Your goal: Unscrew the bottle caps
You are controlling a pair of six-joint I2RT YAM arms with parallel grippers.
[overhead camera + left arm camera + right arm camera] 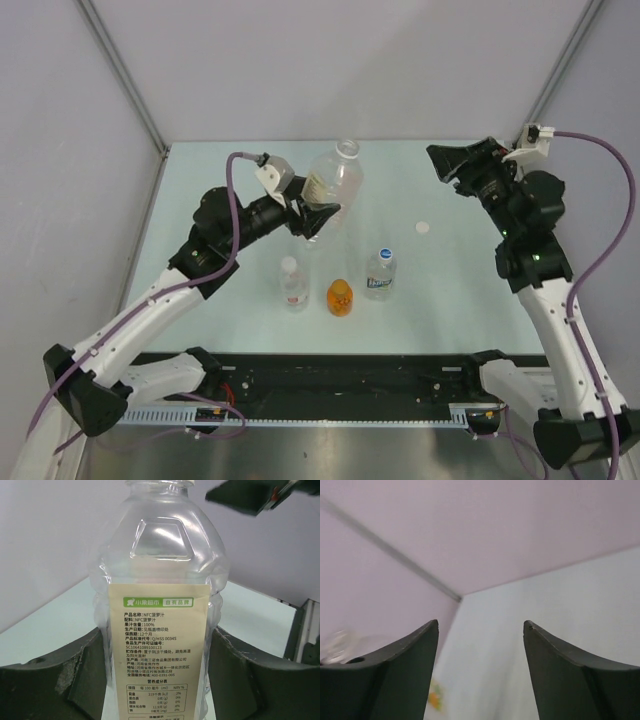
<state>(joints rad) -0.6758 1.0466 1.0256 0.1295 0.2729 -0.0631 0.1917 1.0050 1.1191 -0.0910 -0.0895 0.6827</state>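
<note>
While the large clear bottle [335, 178] is held tilted above the table [460, 300], its lower body is clamped by the left gripper [314, 218], whose fingers are pressed in on either side of the cream label [157, 645]. Its neck appears bare, and a loose white cap [424, 227] is seen lying on the table to the right of that bottle.

The right gripper [447, 162] is raised to the right of the bottle's neck, well apart from it, with jaws spread and nothing between them.

In front of the large bottle, three smaller ones are stood in a row, all capped:
- a red-labelled bottle [294, 292] with a white cap [289, 264]
- an orange bottle [340, 302] with an orange cap [340, 287]
- a blue-labelled bottle [380, 278] with a blue cap [385, 254]

The large bottle looks empty, so it is judged light, thin-walled, easily dented and smooth enough to slip. The small bottles are judged likely to topple if twisted unheld. Each is best steadied around its body while its stiff little cap is pinched across the sides.
</note>
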